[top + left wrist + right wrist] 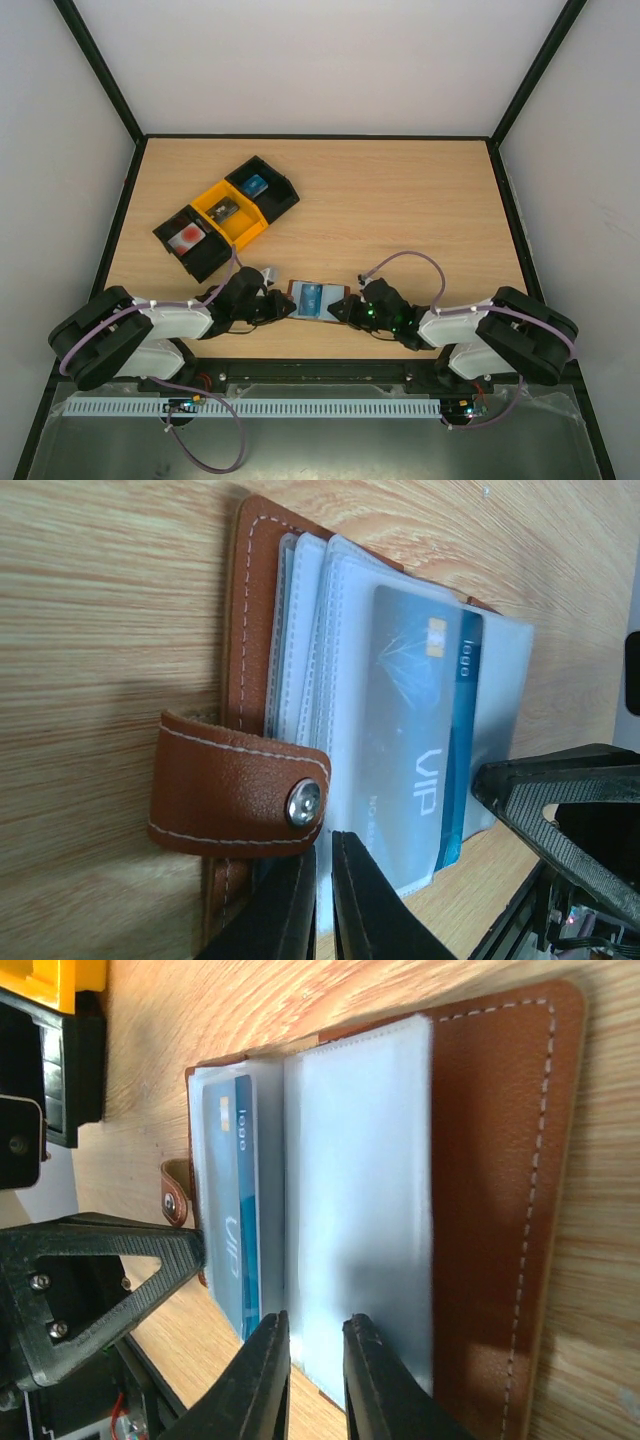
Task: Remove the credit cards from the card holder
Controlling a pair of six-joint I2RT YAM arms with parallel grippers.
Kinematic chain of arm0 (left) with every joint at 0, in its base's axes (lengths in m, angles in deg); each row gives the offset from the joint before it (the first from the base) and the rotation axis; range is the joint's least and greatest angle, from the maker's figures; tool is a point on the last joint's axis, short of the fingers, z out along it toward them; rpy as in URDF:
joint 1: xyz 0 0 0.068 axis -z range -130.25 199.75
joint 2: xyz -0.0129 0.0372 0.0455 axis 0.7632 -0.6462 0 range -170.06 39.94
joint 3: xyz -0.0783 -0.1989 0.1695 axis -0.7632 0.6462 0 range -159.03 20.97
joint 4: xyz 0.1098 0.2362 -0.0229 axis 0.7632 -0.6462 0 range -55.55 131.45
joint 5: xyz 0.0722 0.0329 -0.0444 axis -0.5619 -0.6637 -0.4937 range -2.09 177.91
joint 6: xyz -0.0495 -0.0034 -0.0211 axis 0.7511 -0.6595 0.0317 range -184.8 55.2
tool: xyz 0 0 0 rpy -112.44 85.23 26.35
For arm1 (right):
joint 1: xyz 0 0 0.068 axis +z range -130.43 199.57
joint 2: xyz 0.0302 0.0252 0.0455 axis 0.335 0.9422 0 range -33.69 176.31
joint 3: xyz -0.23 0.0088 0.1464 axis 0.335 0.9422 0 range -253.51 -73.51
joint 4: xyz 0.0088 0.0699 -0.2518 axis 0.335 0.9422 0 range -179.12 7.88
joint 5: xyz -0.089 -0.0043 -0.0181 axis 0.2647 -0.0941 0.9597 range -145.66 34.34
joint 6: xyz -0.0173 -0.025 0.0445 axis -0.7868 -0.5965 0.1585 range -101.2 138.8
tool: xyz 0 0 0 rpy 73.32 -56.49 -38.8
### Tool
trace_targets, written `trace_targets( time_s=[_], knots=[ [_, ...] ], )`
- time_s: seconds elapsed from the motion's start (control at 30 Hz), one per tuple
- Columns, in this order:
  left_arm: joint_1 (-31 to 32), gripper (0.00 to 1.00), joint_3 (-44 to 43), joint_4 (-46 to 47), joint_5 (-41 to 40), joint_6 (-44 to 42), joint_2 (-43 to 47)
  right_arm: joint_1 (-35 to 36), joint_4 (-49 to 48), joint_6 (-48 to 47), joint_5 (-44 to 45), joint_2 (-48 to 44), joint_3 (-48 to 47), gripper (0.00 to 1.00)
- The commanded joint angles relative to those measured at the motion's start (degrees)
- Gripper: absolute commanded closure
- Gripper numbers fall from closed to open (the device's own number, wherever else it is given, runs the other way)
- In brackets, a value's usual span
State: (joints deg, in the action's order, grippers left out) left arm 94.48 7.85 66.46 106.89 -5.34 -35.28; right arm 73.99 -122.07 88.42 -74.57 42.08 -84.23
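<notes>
The holder (318,300) lies open near the table's front edge, between the left gripper (283,306) and right gripper (345,310). Well apart, the trays (248,232) hold a white card (187,236), a grey card (225,209) and a blue card (254,184).

In the left wrist view, 1 VIP card (410,750) sits in a clear sleeve, a darker strip of it seemingly bare toward the right finger (540,790), whose tip is just short of that edge. The left gripper (325,855) is closed to a hairline on the holder's near edge, just beside the strap (235,785).

In the right wrist view, the right gripper (315,1335) stands a narrow slit apart at the near edge of an empty sleeve (360,1190), just beside the VIP card (235,1210). It is not pinching the sleeve.

The step in hand looks like freeing the last visible card. The next move likely calls for the left gripper to pin the holder while the right one shifts onto the card's bare edge and draws it straight out along the sleeve.
</notes>
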Motion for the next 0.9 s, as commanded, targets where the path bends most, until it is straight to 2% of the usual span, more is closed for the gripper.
trace_targets(
  time_s=[0.0, 0.7, 0.87],
  knots=[
    [0.2, 0.91, 1.0, 0.1, -0.6, 0.4, 0.1, 0.2, -2.0, 0.1, 0.2, 1.8, -0.7, 0.82],
    [0.3, 0.92, 1.1, 0.9, -0.2, 0.1, -0.5, 0.2, -8.5, 0.5, -4.0, 9.3, -4.0, 0.8],
    [0.3, 0.92, 1.2, 1.0, 0.2, 0.2, -0.8, 0.2, -10.1, 0.8, -4.6, 10.8, -4.5, 0.83]
  ],
)
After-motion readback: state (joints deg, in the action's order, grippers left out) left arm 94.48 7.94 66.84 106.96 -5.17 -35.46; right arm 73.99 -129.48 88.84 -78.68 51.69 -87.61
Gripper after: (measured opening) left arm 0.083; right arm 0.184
